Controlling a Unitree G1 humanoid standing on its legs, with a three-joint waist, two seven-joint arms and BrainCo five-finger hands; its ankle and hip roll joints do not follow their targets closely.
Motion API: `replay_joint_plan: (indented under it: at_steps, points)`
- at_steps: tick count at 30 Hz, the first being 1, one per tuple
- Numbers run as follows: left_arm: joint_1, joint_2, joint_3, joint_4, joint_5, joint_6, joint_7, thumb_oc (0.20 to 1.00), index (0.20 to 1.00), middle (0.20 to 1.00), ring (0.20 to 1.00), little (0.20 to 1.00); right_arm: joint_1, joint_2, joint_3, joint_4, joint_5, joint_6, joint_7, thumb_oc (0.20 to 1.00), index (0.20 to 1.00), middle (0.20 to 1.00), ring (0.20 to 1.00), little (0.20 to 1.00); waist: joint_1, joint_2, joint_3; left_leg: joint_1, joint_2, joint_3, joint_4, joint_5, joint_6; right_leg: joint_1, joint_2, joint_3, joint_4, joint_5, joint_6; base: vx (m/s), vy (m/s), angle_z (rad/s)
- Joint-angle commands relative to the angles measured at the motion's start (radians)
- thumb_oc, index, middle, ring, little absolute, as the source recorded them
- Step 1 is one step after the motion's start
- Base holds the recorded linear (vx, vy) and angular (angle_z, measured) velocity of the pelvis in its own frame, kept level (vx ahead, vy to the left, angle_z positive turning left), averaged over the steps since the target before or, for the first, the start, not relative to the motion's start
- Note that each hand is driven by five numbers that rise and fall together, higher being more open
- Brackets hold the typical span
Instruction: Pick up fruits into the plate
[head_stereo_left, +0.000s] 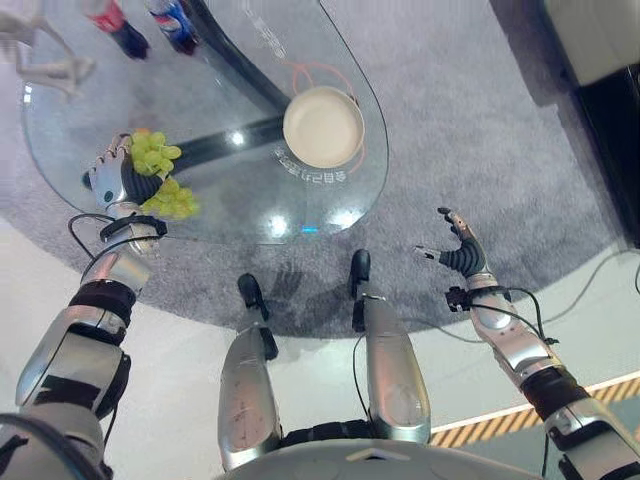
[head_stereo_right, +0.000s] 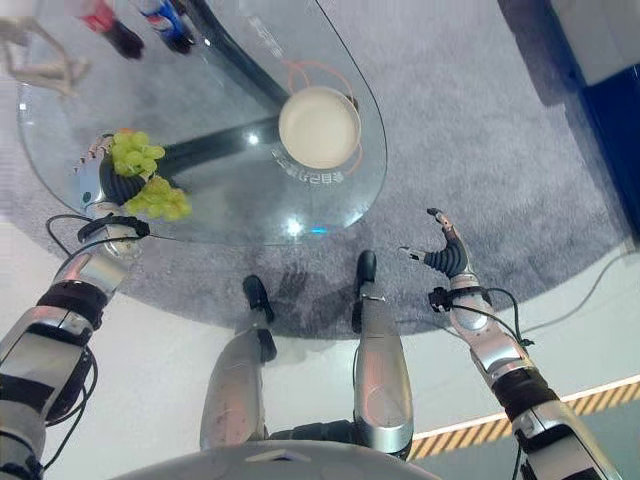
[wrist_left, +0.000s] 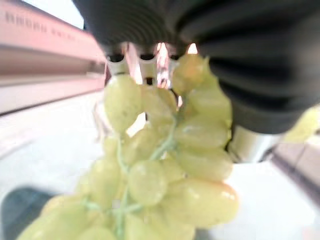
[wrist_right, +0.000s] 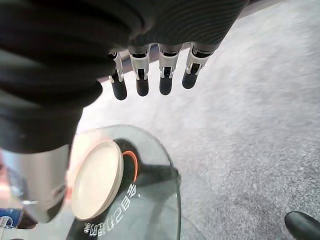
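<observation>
Left wrist view | left hand (head_stereo_left: 112, 178) curled round pale-green grapes (wrist_left: 165, 165) | right hand (head_stereo_left: 460, 245) spread

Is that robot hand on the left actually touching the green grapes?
Touching. In the left eye view the left robot hand is wrapped round the grapes; the left wrist view shows the bunch pressed against its fingers.

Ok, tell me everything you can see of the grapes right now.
The grapes are a bunch of pale green, oval berries on thin green stems, glossy and whole as far as shows. They sit in the left hand over the near-left part of the glass table, spilling out on both sides of the hand's dark cover, with its fingers behind the bunch. The bunch is lifted off the glass. The cream plate stands apart, empty.
</observation>
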Motion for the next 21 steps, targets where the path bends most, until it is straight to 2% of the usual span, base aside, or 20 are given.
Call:
replay_joint_plan:
  at_steps: [1,6,8,10,12,14,16,17,18,21]
  points:
    - [0.012,0.052,0.096,-0.055,-0.032,-0.095,0.049,0.200,0.200,0.200,0.200,0.200,0.056,-0.014,-0.068,-0.086,-0.030,-0.052,0.064,1.000,1.000,1.000,1.000,1.000,-0.010,0.014,-0.078,0.002,-0.080,0.000,0.037,-0.121,-0.006,0.096,0.039,-0.032,-0.049,-0.084,0.026,0.08,0.001,0.00]
    - [0.129,0.051,0.142,-0.145,-0.082,-0.176,-0.027,0.200,0.200,0.200,0.200,0.200,0.101,-0.015,-0.087,-0.115,-0.010,-0.053,0.188,1.000,1.000,1.000,1.000,1.000,0.010,0.025,-0.158,0.095,-0.072,-0.005,-0.029,-0.117,-0.009,0.204,0.032,-0.064,-0.110,-0.083,0.033,0.08,-0.010,0.06]
    - [0.191,0.046,0.158,-0.243,-0.130,-0.185,-0.113,0.200,0.200,0.200,0.200,0.200,0.117,-0.024,-0.097,-0.146,0.018,-0.037,0.288,1.000,1.000,1.000,1.000,1.000,0.024,0.028,-0.209,0.144,-0.067,-0.014,-0.059,-0.115,-0.007,0.263,0.027,-0.080,-0.138,-0.079,0.039,0.10,-0.057,0.09]
    - [0.213,0.044,0.164,-0.288,-0.137,-0.209,-0.160,0.200,0.200,0.200,0.200,0.200,0.114,-0.031,-0.100,-0.155,0.043,-0.028,0.342,1.000,1.000,1.000,1.000,1.000,0.032,0.030,-0.229,0.162,-0.066,-0.020,-0.066,-0.115,-0.006,0.284,0.026,-0.086,-0.145,-0.079,0.040,0.07,-0.062,0.08]
    - [0.254,0.034,0.159,-0.396,-0.187,-0.230,-0.265,0.200,0.200,0.200,0.200,0.200,0.087,-0.047,-0.093,-0.171,0.096,0.020,0.450,1.000,1.000,1.000,1.000,1.000,0.049,0.036,-0.272,0.203,-0.059,-0.021,-0.083,-0.115,-0.007,0.330,0.021,-0.100,-0.162,-0.074,0.043,0.10,-0.059,0.10]
    - [0.285,0.025,0.155,-0.469,-0.253,-0.252,-0.365,0.200,0.200,0.200,0.200,0.200,0.058,-0.066,-0.077,-0.192,0.124,0.036,0.532,1.000,1.000,1.000,1.000,1.000,0.061,0.038,-0.302,0.235,-0.053,-0.021,-0.097,-0.113,-0.008,0.363,0.019,-0.109,-0.178,-0.069,0.045,0.09,-0.044,0.09]
    - [0.310,0.015,0.149,-0.545,-0.312,-0.259,-0.455,0.200,0.200,0.200,0.200,0.200,0.021,-0.073,-0.069,-0.222,0.175,0.055,0.585,1.000,1.000,1.000,1.000,1.000,0.074,0.039,-0.328,0.258,-0.049,-0.020,-0.103,-0.113,-0.008,0.391,0.016,-0.120,-0.188,-0.066,0.046,0.10,-0.033,0.11]
    - [0.315,0.014,0.150,-0.553,-0.318,-0.261,-0.465,0.200,0.200,0.200,0.200,0.200,0.017,-0.073,-0.068,-0.224,0.181,0.061,0.591,1.000,1.000,1.000,1.000,1.000,0.075,0.040,-0.330,0.261,-0.048,-0.019,-0.104,-0.114,-0.008,0.394,0.016,-0.121,-0.189,-0.066,0.046,0.16,-0.037,0.07]
    - [0.350,-0.004,0.159,-0.632,-0.400,-0.272,-0.583,0.200,0.200,0.200,0.200,0.200,-0.022,-0.066,-0.069,-0.266,0.230,0.105,0.644,1.000,1.000,1.000,1.000,1.000,0.088,0.041,-0.359,0.288,-0.042,-0.017,-0.110,-0.115,-0.007,0.424,0.017,-0.128,-0.200,-0.064,0.046,0.14,-0.030,0.02]
    - [0.367,-0.012,0.167,-0.730,-0.506,-0.240,-0.708,0.200,0.200,0.200,0.200,0.200,-0.068,-0.067,-0.068,-0.299,0.269,0.165,0.700,1.000,1.000,1.000,1.000,1.000,0.101,0.043,-0.385,0.317,-0.037,-0.016,-0.122,-0.119,-0.007,0.456,0.020,-0.134,-0.214,-0.066,0.044,0.09,-0.033,-0.01]
